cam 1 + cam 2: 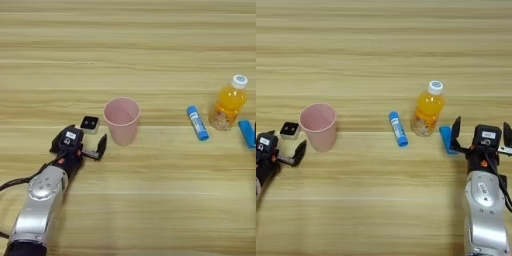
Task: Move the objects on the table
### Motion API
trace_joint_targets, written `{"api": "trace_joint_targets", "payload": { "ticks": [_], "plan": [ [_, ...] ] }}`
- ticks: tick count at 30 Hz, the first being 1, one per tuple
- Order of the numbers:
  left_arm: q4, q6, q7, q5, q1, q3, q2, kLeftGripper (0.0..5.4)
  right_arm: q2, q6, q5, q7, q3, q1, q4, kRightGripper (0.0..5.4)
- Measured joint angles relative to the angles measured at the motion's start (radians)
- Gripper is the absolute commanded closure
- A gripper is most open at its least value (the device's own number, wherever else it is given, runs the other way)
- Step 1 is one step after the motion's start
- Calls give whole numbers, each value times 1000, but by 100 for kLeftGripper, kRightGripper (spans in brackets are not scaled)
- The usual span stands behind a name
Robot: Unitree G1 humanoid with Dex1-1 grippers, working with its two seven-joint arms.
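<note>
The small white cube (90, 123), black dotted face up, lies on the table (150, 200) just left of the pink cup. My left gripper (79, 144) is open just on the near side of it, its fingers short of the cube and nothing between them. The bottle of orange drink (427, 111) stands upright with its white cap on, right of centre. My right gripper (481, 135) is open a little right of and nearer than the bottle, holding nothing. Its left finger is beside a short blue piece (445, 139).
A pink plastic cup (121, 120) stands upright and open between the cube and the table's middle. A blue stick with a white label (397, 128) lies just left of the bottle.
</note>
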Motion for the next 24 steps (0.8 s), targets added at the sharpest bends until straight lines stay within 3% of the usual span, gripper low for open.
{"api": "trace_joint_targets", "payload": {
  "ticks": [17,24],
  "plan": [
    [171,-52,55,0,-127,30,-40,2,0,0,1,1,-2,0,0,0],
    [195,-71,68,-1,-138,37,-46,28,-1,0,1,3,-5,0,0,0]
  ]
}}
